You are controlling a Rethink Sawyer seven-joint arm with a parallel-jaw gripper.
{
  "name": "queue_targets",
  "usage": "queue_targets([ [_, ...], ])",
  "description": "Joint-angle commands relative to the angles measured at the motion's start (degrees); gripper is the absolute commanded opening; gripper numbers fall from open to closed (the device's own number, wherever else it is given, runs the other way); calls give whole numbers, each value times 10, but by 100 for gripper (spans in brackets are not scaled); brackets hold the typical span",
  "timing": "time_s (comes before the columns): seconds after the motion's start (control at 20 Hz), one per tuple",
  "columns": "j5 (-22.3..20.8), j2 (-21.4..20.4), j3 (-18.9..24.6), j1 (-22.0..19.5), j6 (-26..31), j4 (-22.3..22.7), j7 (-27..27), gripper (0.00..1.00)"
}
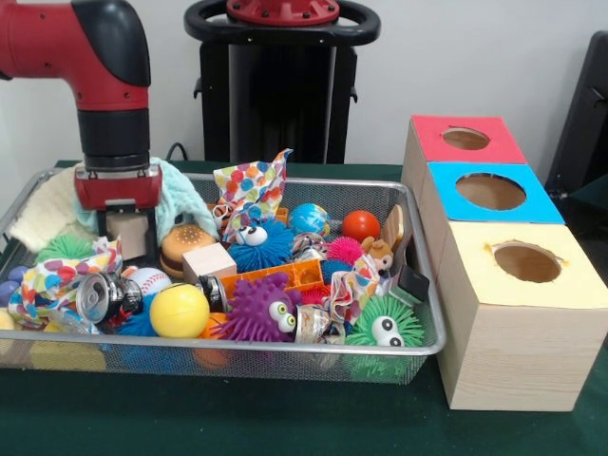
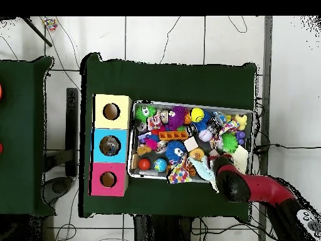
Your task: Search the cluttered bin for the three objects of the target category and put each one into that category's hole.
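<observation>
One arm only; hand [image 1: 131, 233] low in wire bin [image 1: 418, 285] at its 9 o'clock end in front view, at a pale block, held or not unclear. Boxes' holes [image 1: 491, 191] lie toward 3 o'clock, well apart.

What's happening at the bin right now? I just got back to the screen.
The red and black Sawyer arm has its hand lowered into the far corner of the silver wire-mesh bin, among the toys beside a burger-shaped toy. Whether the hand holds anything cannot be told. The bin is crowded with balls, spiky toys and wrappers. Three wooden boxes stand beside it, topped red, blue and yellow, each with a round hole. Something appears to sit inside the blue box's hole in the overhead view.
</observation>
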Motion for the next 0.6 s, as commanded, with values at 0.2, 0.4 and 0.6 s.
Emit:
queue_targets([
  [0.2, 35, -54, 0, 24, 111, 59, 25, 100],
  [0.4, 36, -22, 4, 21, 123, 15, 10, 100],
  [0.6, 33, -5, 12, -6, 136, -6, -14, 100],
])
